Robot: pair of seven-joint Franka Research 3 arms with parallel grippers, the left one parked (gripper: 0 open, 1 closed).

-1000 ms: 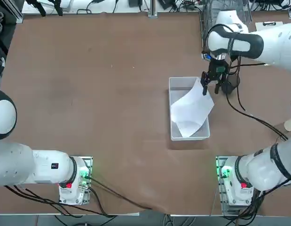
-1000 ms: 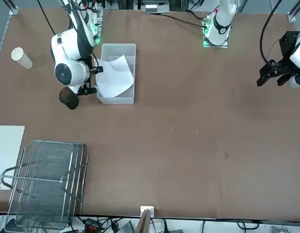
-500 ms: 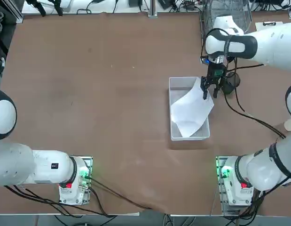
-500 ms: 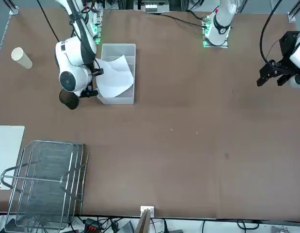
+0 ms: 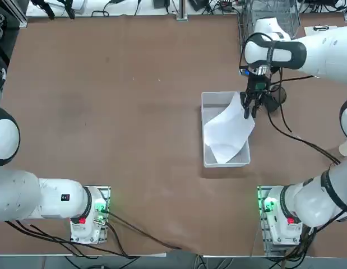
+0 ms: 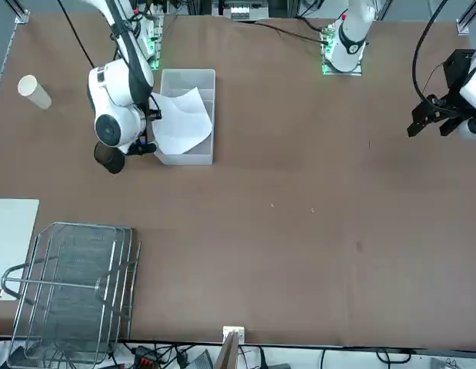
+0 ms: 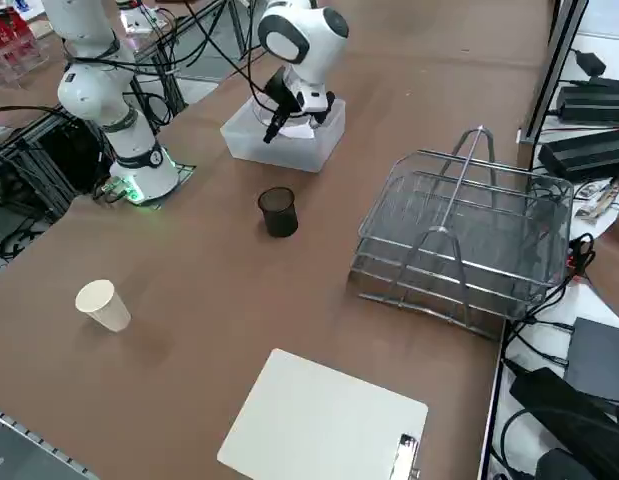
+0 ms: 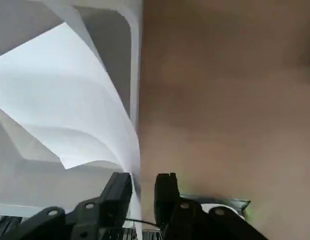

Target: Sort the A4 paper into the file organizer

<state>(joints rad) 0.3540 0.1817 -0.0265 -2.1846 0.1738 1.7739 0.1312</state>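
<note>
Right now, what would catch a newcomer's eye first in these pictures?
The white paper curling up out of the clear bin at mid-table, with the right tool closing around its raised edge over the bin's rim. Next, the wire organizer standing past a black cup, at the table's far edge.

No text, label or number is legible — anywhere here.
</note>
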